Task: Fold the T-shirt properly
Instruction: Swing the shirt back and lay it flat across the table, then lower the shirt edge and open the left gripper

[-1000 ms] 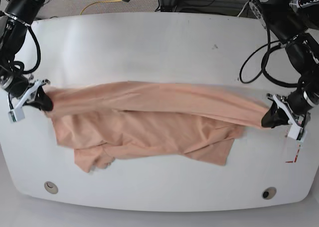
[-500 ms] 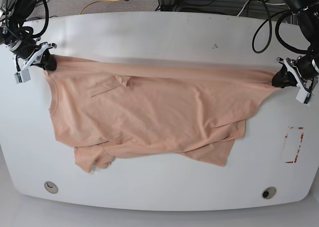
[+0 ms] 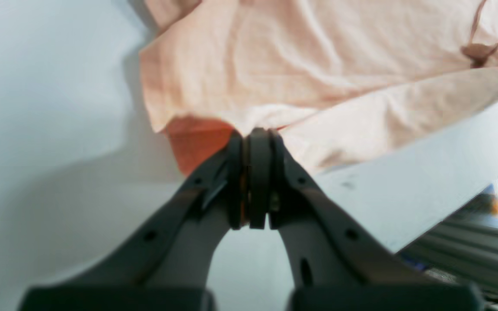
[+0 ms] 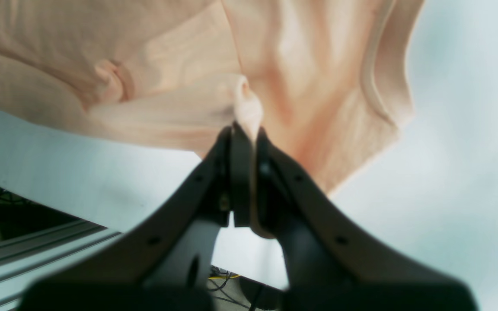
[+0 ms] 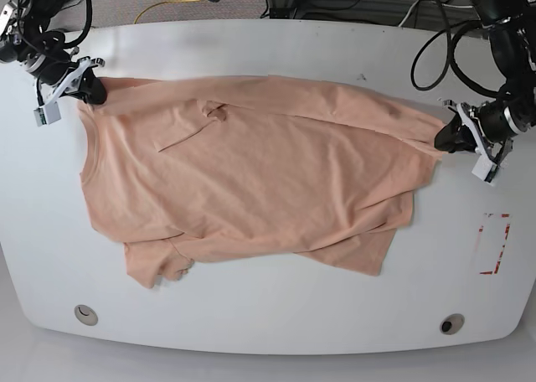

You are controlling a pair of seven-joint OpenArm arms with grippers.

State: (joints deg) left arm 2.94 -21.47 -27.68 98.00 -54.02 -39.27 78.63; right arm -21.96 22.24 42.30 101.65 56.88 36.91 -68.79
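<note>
I have both sets of jaws pressed together on cloth. The left gripper (image 3: 255,134) pinches the shirt's edge at the far right of the table; its wrist view shows a fold of peach fabric caught between the closed fingers (image 3: 236,172), with a darker orange underside hanging just beside them. The right gripper (image 4: 244,129) pinches a bunched edge at the far left corner, a small roll of cloth pushed up above its tips.

Between the two grips the T-shirt (image 5: 251,172) lies spread across the white table (image 5: 276,315), its far edge slack and bowed away toward the far side, the rest fanned toward the near side. I judge I am holding two ends of one edge so the cloth spreads flat before folding. The near left part (image 5: 155,269) is rumpled and doubled over.
</note>
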